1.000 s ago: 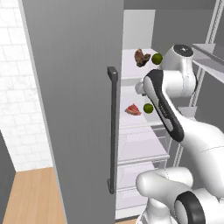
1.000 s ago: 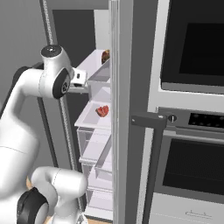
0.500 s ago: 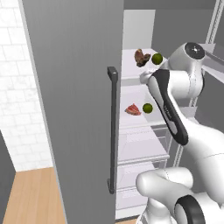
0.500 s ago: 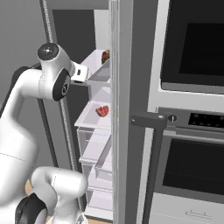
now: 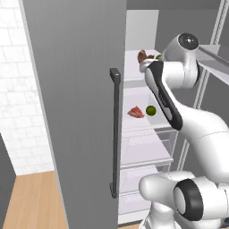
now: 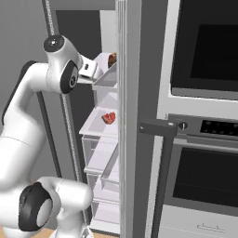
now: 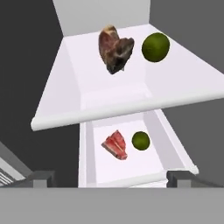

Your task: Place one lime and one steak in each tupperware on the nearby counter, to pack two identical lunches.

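Note:
In the hand view, a dark brown steak [image 7: 114, 50] and a lime [image 7: 155, 47] lie on the fridge's upper shelf [image 7: 87, 105]. On the shelf below lie a red-pink steak [image 7: 116, 144] and a second lime [image 7: 141, 140]. My gripper [image 7: 111, 179] hangs open in front of the upper shelf, short of the food, with nothing between its fingers. The left base view shows the brown steak [image 5: 142, 56], the red steak [image 5: 136, 112] and the lower lime [image 5: 151, 110]; my arm partly covers the upper lime [image 5: 159, 57]. The tupperware and the counter are out of view.
The open grey fridge door [image 5: 76, 112] with its long dark handle [image 5: 115, 134] stands to the left of the shelves. Clear drawers [image 5: 147, 152] sit under the lower shelf. A built-in oven [image 6: 204, 51] is to the right of the fridge.
My arm has brought the hand up and closer to the upper shelf, now partly covering the upper lime in the left base view. The jaws have spread slightly. The food has not moved.

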